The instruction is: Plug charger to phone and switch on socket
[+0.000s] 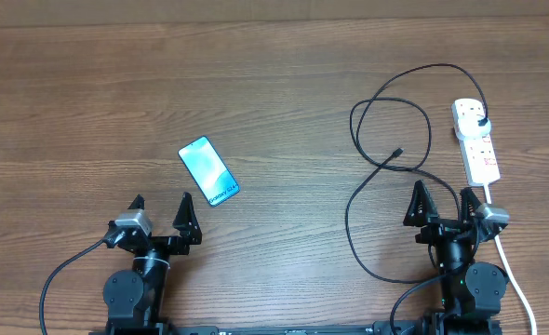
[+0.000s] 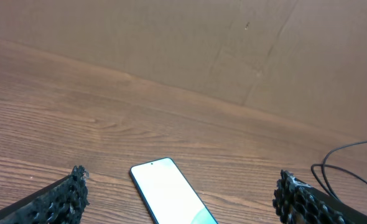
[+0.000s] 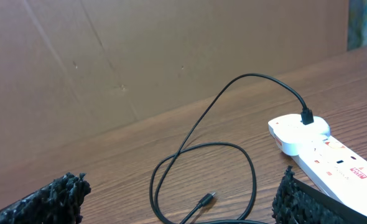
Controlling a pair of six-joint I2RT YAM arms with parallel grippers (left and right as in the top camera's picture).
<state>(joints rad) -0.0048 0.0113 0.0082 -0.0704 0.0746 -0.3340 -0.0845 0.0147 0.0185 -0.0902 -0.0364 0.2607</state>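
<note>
The phone (image 1: 208,171) lies screen up, lit light blue, left of centre on the wooden table; it also shows in the left wrist view (image 2: 171,193). My left gripper (image 1: 161,210) is open and empty just in front of it. The black charger cable (image 1: 386,163) loops at the right; its black plug (image 1: 481,122) sits in the white power strip (image 1: 476,141), and its small connector (image 1: 397,151) lies free on the table. In the right wrist view the connector (image 3: 207,200), cable (image 3: 233,93) and strip (image 3: 320,149) show ahead of my open, empty right gripper (image 1: 442,208).
The strip's white cord (image 1: 512,270) runs down the right side past the right arm base. A brown cardboard wall (image 2: 171,43) stands behind the table's far edge.
</note>
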